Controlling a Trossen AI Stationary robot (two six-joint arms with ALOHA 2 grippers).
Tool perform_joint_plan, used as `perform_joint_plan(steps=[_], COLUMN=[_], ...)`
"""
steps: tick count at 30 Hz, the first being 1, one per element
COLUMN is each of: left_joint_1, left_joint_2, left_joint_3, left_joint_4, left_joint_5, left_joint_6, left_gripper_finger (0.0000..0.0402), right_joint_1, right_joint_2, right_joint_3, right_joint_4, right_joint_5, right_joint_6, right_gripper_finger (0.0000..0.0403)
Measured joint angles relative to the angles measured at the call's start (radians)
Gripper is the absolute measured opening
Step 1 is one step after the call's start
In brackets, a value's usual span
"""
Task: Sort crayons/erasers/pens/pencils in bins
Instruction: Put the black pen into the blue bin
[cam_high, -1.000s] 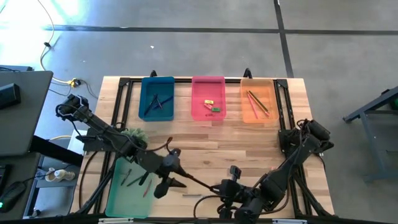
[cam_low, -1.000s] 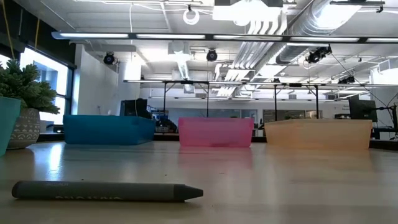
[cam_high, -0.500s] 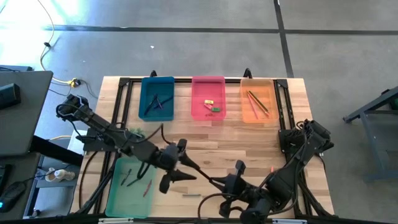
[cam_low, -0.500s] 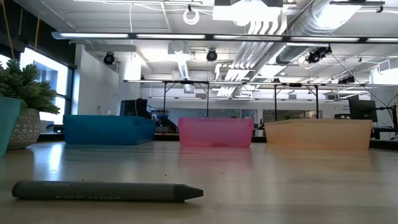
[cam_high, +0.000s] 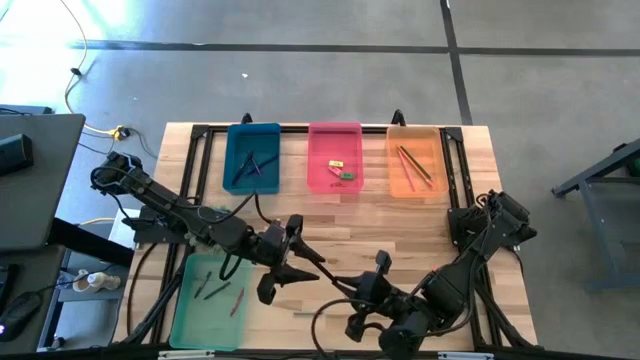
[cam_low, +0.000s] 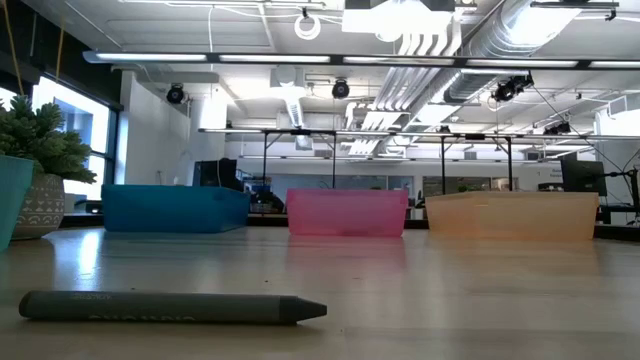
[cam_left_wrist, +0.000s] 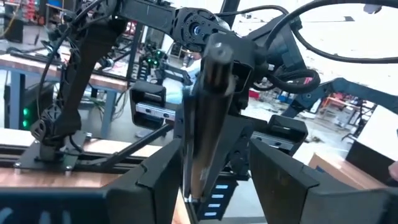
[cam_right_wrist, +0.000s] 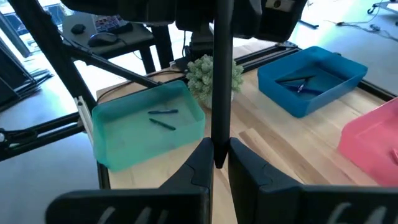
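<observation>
Right gripper (cam_right_wrist: 219, 163) clamped on dark pencil (cam_right_wrist: 221, 74); left gripper (cam_left_wrist: 214, 186) apart around it. Close left fully before right lets go.

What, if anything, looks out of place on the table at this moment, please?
A dark grey crayon lies alone on the bare wooden table, near its front edge, outside the light green translucent bin that holds other short sticks. Separately, the right gripper clamps a dark thin stick.

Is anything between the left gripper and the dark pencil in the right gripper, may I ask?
Nothing visible: the open left gripper faces the dark pencil directly, and the pencil's other end is clamped in the right gripper.
</observation>
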Motion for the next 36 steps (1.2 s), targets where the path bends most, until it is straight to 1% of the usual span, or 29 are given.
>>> perform_joint_plan(steps=[3, 5, 14, 17, 20, 23, 25, 31, 34, 36], left_joint_1=[0.0, 0.001, 0.02, 0.027, 0.033, 0.044, 0.051, 0.082, 0.11, 0.131], left_joint_2=[0.0, 0.0, 0.0, 0.0, 0.0, -0.001, -0.002, 0.001, -0.001, -0.007], left_joint_3=[0.0, 0.0, 0.0, 0.0, 0.0, 0.002, 0.003, 0.002, 0.002, 0.002], left_joint_4=[0.0, 0.001, -0.009, -0.015, -0.021, -0.04, -0.058, -0.144, -0.21, -0.265], left_joint_5=[-0.001, -0.001, -0.005, -0.005, -0.003, 0.001, 0.006, 0.011, 0.009, 0.007], left_joint_6=[0.021, 0.024, 0.064, 0.071, 0.071, 0.071, 0.068, 0.068, 0.068, 0.068], left_gripper_finger=[0.0156, 0.0139, 0.004, 0.0015, 0.0012, 0.0024, 0.003, 0.0023, 0.002, 0.002], right_joint_1=[-0.011, -0.017, -0.048, -0.055, -0.061, -0.066, -0.072, -0.11, -0.129, -0.143], right_joint_2=[0.0, 0.0, 0.0, 0.0, 0.0, 0.0, 0.001, 0.001, 0.0, -0.005], right_joint_3=[0.0, 0.0, 0.0, 0.0, 0.0, 0.0, 0.0, 0.0, 0.0, 0.0], right_joint_4=[-0.005, -0.009, -0.034, -0.037, -0.047, -0.053, -0.061, -0.097, -0.106, -0.121], right_joint_5=[-0.013, -0.016, -0.051, -0.057, -0.062, -0.072, -0.077, -0.098, -0.112, -0.119], right_joint_6=[0.0, 0.0, 0.0, 0.0, 0.0, 0.002, 0.011, 0.068, 0.051, 0.042], right_gripper_finger=[0.0014, 0.0014, 0.0014, 0.0014, 0.0014, 0.0017, 0.0028, 0.0099, 0.013, 0.0144])
